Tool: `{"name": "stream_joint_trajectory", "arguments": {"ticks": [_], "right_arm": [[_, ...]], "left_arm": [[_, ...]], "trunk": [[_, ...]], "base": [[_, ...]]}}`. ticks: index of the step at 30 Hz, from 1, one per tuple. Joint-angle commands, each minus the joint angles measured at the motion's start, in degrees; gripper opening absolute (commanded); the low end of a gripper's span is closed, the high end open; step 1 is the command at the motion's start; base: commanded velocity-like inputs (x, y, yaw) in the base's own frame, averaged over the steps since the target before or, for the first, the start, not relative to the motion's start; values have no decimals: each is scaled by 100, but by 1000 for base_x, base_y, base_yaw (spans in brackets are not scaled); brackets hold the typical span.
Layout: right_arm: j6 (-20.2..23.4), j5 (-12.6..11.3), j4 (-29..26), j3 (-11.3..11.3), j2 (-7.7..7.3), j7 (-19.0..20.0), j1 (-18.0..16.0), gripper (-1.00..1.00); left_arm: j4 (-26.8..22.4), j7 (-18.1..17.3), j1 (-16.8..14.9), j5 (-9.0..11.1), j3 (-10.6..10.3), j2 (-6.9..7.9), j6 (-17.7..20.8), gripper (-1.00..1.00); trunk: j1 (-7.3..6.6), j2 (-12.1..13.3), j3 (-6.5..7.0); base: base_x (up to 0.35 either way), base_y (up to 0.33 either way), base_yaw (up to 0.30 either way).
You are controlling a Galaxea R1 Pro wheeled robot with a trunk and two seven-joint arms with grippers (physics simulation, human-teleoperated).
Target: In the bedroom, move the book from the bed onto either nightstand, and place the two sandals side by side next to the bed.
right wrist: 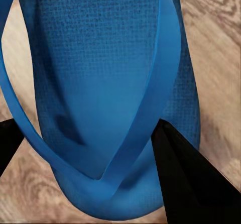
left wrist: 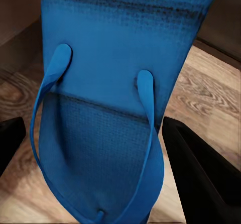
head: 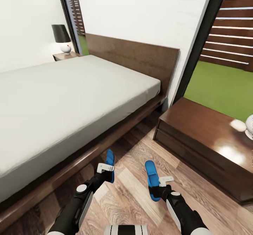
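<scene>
Each of my grippers holds one bright blue sandal just above the wood floor, beside the bed (head: 70, 98). The left sandal (head: 110, 162) is in my left gripper (head: 106, 169), close to the dark bed frame. In the left wrist view this sandal (left wrist: 115, 58) lies between the black fingers (left wrist: 201, 179). The right sandal (head: 151, 173) is in my right gripper (head: 159, 186), a short way right of the other. It (right wrist: 100, 58) also sits between that gripper's fingers (right wrist: 191, 179). A glossy dark nightstand (head: 196, 136) stands right of the bed. The book is out of view.
A second nightstand (head: 65, 56) with a black-shaded lamp (head: 62, 38) stands at the bed's far side. A white lamp base (head: 249, 126) sits on the near nightstand's right end. Wood floor (head: 130, 193) runs between bed and nightstand. Tall windows flank the headboard (head: 140, 58).
</scene>
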Motion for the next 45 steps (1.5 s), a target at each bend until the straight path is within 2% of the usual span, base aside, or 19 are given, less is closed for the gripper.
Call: {"name": "stream_joint_trajectory", "arguments": {"ticks": [1, 30, 40, 45], "right_arm": [[39, 41, -13, -5, 1, 18, -1, -100], [39, 41, -13, -5, 17, 13, 3, -100], [39, 41, -13, -5, 18, 13, 6, -100], [39, 41, -13, -5, 13, 13, 3, -100]], "left_arm": [[-12, -25, -1, -61, 11, -3, 21, -100], [-12, -25, -1, -61, 10, -5, 21, -100], [-3, -25, -1, -61, 3, -12, 21, -100], [184, -25, -1, -69, -5, -12, 14, -100]], "trunk": [[-2, -2, -4], [-2, -2, -4], [-2, -2, -5], [-2, -2, -5]], "base": [[-79, 0, 7], [-105, 0, 2], [-5, 0, 237], [0, 0, 287]]}}
